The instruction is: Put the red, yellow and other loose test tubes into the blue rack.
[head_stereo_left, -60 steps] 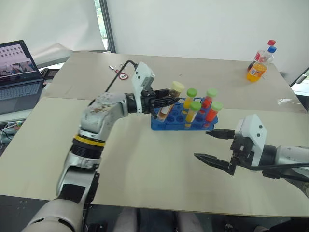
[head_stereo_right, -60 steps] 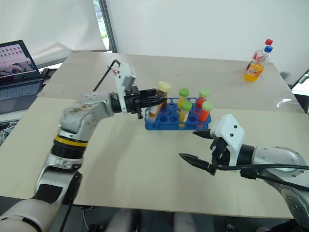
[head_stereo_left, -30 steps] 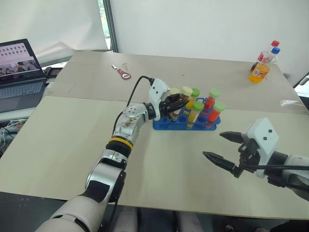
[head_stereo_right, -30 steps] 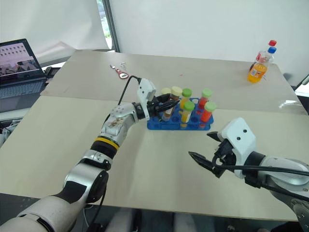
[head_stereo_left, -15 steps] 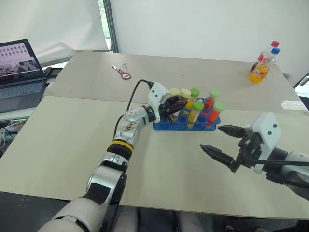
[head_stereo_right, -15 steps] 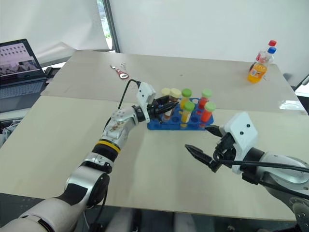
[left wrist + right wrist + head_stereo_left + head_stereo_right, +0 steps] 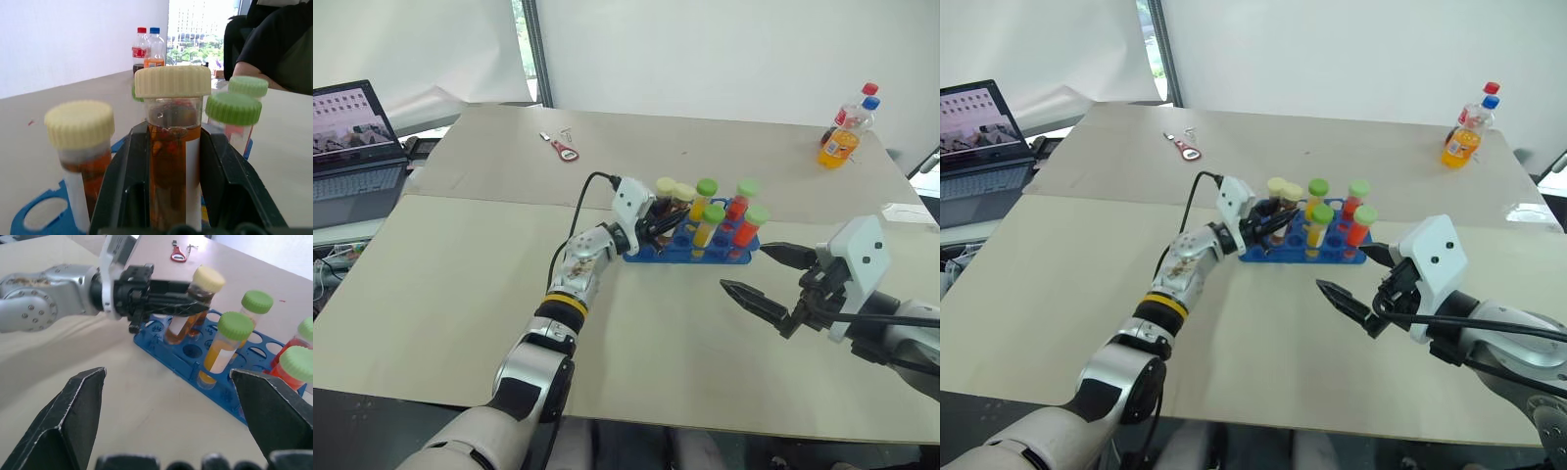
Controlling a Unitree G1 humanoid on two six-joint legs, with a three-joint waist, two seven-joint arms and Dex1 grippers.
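Note:
The blue rack point(image 7: 690, 252) stands mid-table with several capped test tubes upright in it: yellow and red ones with green caps point(image 7: 714, 212) and an amber one with a cream cap point(image 7: 79, 125). My left gripper point(image 7: 666, 219) is shut on another cream-capped amber tube point(image 7: 168, 161), held upright at the rack's left end, its lower end down among the holes point(image 7: 173, 339). I cannot tell whether it is seated. My right gripper point(image 7: 744, 266) hovers open and empty just in front and to the right of the rack.
A laptop point(image 7: 347, 137) sits at the far left. Two drink bottles point(image 7: 847, 132) stand at the back right corner, and a small red-handled tool point(image 7: 564, 150) lies behind the rack. A person in dark clothes point(image 7: 274, 44) sits beyond the table.
My left gripper has sunk a little with the cream-capped tube toward the rack. My open right gripper has risen slightly and come nearer the rack.

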